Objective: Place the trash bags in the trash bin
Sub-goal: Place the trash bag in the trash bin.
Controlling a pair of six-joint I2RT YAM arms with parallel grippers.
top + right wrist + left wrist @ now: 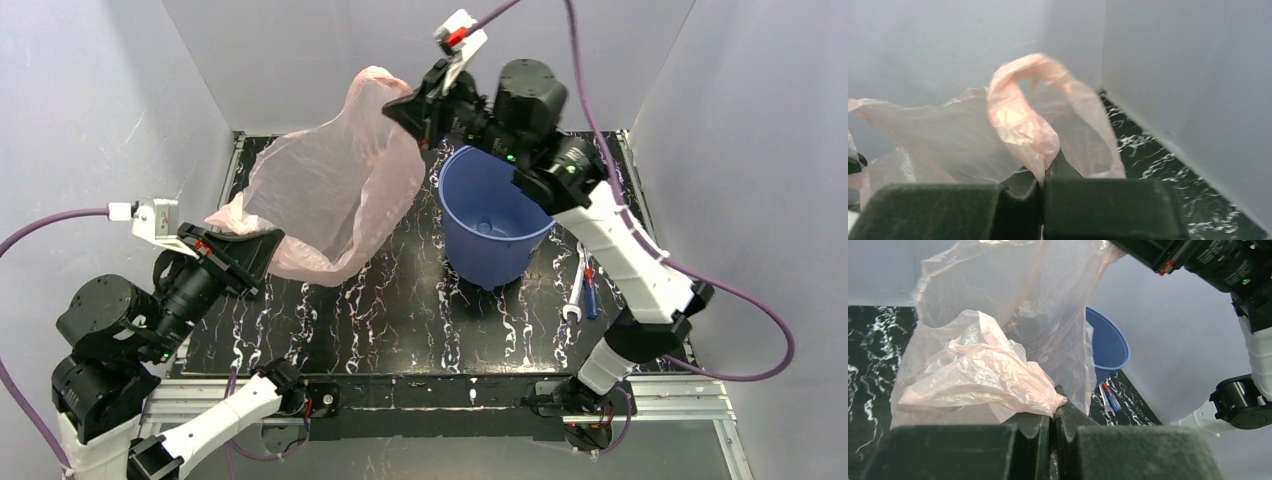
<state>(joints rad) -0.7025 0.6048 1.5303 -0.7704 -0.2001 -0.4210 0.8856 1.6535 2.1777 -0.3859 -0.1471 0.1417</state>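
Note:
A thin pale-pink trash bag [330,190] hangs spread in the air between my two grippers, left of the trash bin [490,215], a blue bucket standing upright on the dark marbled table. My left gripper [262,245] is shut on the bag's lower left edge; in the left wrist view the crumpled film [978,375] bunches out from its closed fingertips [1054,402]. High at the back, just left of the bin's rim, my right gripper [405,105] is shut on a handle loop [1023,115] of the bag. The bin's rim [1110,342] shows behind the film.
A small wrench and a blue-and-red pen-like tool [590,290] lie on the table right of the bin, under my right arm. Grey walls enclose the table on the left, back and right.

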